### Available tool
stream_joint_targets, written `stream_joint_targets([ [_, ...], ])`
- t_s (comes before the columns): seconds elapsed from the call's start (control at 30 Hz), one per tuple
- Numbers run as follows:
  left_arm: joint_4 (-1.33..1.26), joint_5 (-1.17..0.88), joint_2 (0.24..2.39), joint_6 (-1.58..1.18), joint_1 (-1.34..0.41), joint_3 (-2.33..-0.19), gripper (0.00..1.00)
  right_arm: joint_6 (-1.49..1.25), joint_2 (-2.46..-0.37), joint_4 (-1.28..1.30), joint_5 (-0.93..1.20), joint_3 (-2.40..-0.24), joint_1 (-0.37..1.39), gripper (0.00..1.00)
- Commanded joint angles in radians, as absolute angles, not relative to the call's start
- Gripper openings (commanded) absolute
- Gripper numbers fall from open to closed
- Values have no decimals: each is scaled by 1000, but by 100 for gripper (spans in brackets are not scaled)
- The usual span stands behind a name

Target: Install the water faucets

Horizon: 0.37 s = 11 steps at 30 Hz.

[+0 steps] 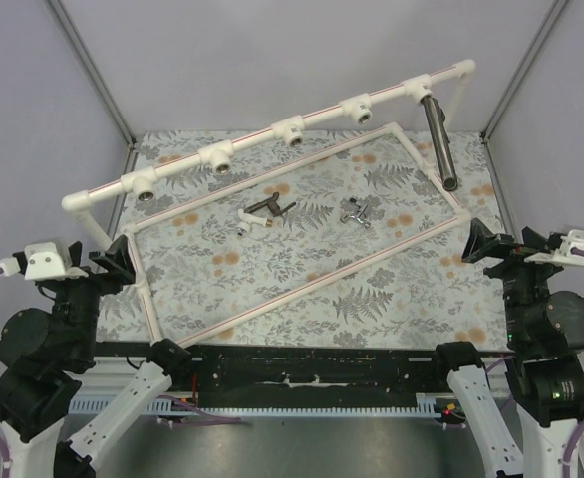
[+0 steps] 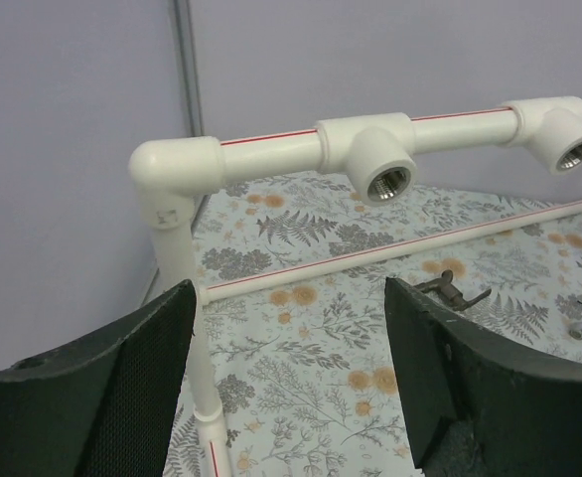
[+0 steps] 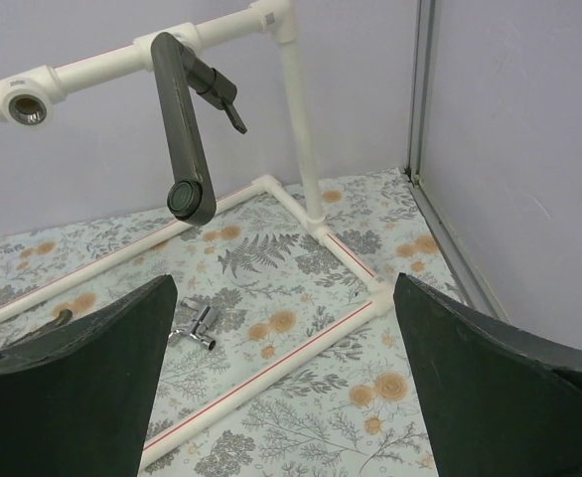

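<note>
Lying loose at the centre of the bench (image 1: 402, 289), the short dark faucet (image 1: 267, 210) and silver faucet (image 1: 357, 212) are awaited by the left pincer (image 2: 289, 328) and right pincer (image 3: 286, 338), both held wide and empty, apparently for pickup.

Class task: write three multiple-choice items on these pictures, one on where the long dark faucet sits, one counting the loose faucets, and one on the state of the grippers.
1. Where is the long dark faucet?
A. lying flat
B. mounted at the right end of the pipe frame
C. clamped in jaws

2. How many faucets lie loose on the tablecloth?
A. one
B. two
C. three

3. The left gripper and right gripper are:
A. both open and empty
B. both shut
C. each holding a faucet

Answers:
1 B, it hangs from the rightmost socket.
2 C, the short dark faucet, the silver faucet and a white faucet lie there.
3 A, the jaws stand wide apart with nothing between them.
</note>
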<state>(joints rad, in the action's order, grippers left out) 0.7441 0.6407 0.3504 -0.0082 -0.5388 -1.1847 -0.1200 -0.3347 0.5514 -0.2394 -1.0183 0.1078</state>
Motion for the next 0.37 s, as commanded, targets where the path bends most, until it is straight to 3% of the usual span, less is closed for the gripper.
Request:
stream_joint_targets([
  [0.0, 769, 715, 302, -71, -537, -1155, 80, -112, -327, 552, -273, -1003, 114, 98],
  [0.33, 677, 747, 262, 35, -537, -1129, 80, -112, -377, 560, -290, -1015, 114, 98],
])
